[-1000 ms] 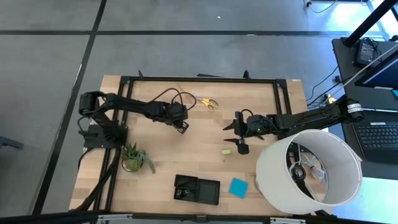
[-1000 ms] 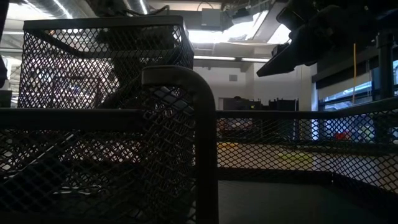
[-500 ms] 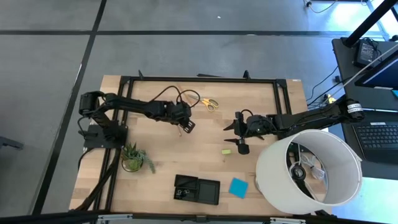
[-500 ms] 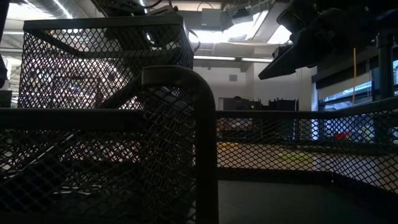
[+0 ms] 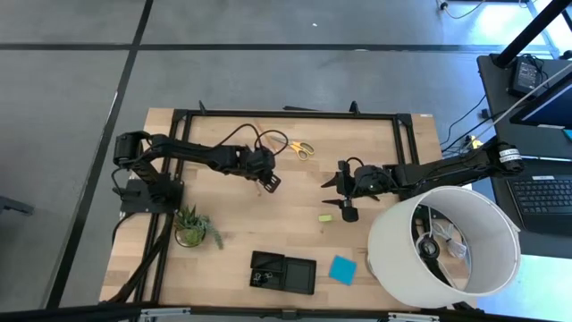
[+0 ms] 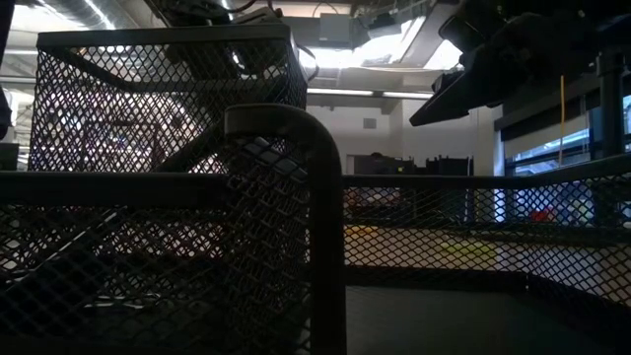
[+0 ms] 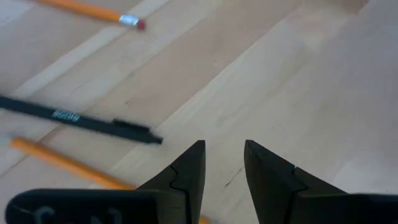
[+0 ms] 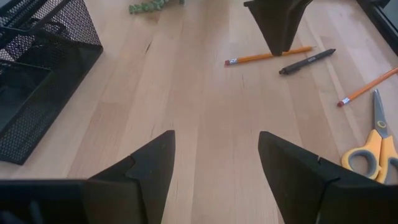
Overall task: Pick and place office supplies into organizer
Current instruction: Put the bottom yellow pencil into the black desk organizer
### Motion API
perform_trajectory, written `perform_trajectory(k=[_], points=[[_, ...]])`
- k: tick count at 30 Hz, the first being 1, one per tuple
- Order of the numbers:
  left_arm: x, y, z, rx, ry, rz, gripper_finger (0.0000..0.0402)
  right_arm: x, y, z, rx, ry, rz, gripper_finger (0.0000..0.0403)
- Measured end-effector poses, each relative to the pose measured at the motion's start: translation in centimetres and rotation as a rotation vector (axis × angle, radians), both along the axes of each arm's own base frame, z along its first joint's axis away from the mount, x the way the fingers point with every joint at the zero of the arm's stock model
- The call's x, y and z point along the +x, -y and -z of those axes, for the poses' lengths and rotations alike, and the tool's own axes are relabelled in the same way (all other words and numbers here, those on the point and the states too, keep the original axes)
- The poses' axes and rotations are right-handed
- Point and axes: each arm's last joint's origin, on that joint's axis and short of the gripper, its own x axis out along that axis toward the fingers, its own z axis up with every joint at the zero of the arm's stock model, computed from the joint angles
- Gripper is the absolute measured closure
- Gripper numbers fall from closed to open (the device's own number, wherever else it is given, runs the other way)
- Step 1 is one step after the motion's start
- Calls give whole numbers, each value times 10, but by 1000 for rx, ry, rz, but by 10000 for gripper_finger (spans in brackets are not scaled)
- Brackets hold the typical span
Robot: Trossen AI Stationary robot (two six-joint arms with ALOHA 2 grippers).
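- The left gripper (image 5: 271, 182) hangs over the middle of the desk toward its far edge, fingers a narrow gap apart and holding nothing; its wrist view puts a black pen (image 7: 81, 118) and an orange pencil (image 7: 68, 164) just ahead of the fingertips, which suggests it is lining up on one of them.
- A second pencil (image 7: 87, 10) lies a little farther off on the bare wood, so the writing things sit as a loose cluster within this arm's reach.
- The right gripper (image 5: 336, 194) waits right of centre, fingers spread wide and empty, angled across the desk so its camera takes in the work area.
- The yellow-handled scissors (image 5: 301, 148) rest near the far edge, beside one of the pencils, probably left for a later pick.
- A small yellow block (image 5: 325, 217) lies just beside the right gripper, and the blue note pad (image 5: 341, 268) sits close to the organizer's right side.
- The organizer (image 5: 304, 277), a black mesh tray, stands at the near edge of the desk, well apart from the pens, so any pick means a carry across the desk.
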Motion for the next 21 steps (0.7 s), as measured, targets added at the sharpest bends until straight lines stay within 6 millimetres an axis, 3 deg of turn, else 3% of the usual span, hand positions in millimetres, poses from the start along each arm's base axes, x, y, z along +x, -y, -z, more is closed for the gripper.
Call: perform_trajectory(k=[10, 16, 21], points=[[4, 2, -3, -42, 75, -89, 298, 0, 0, 0, -1, 0, -1, 170], [-3, 1, 1, -34, 35, -257, 298, 0, 0, 0, -1, 0, -1, 170], [-10, 14, 4, -33, -8, -389, 298, 0, 0, 0, -1, 0, 0, 170]])
